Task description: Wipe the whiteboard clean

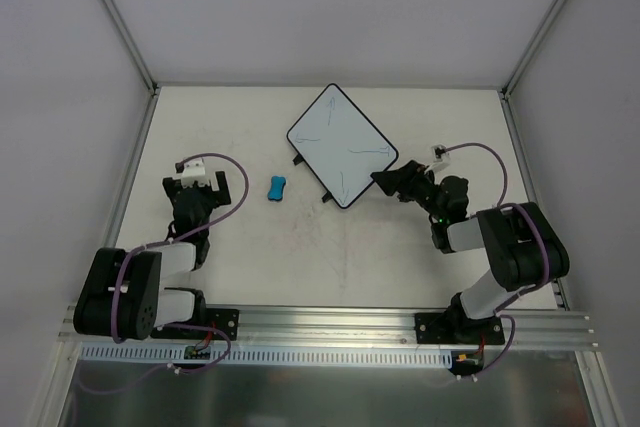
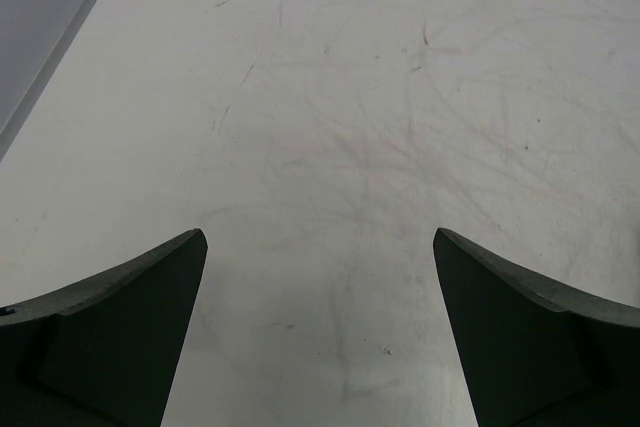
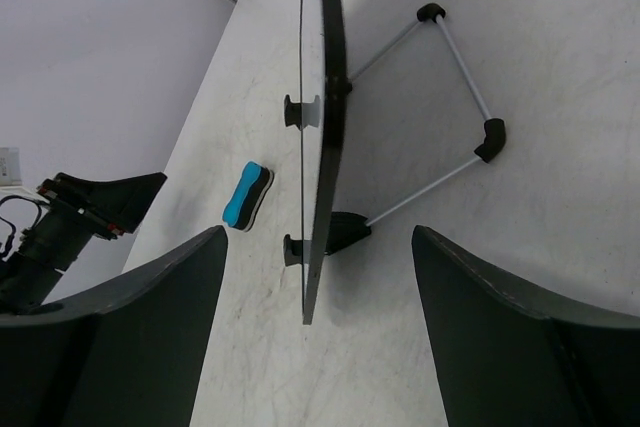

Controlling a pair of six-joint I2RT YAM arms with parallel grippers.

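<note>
On white table [image 1: 400, 257]: whiteboard [image 1: 340, 142] on wire stand [image 3: 470, 97], blue eraser [image 1: 277, 188] nearby; right gripper [image 3: 320, 229] open astride its edge; left gripper [image 2: 319, 237] open.

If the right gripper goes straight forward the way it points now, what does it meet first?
Probably the whiteboard: its black-rimmed edge lies straight ahead of the right gripper, centred between the open jaws. How far ahead is unclear.

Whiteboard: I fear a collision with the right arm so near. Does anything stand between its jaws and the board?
Nothing visible does. The edge of the flat white, black-rimmed whiteboard sits between the open right jaws. The small blue eraser block lies beyond the board, out of the path.
</note>
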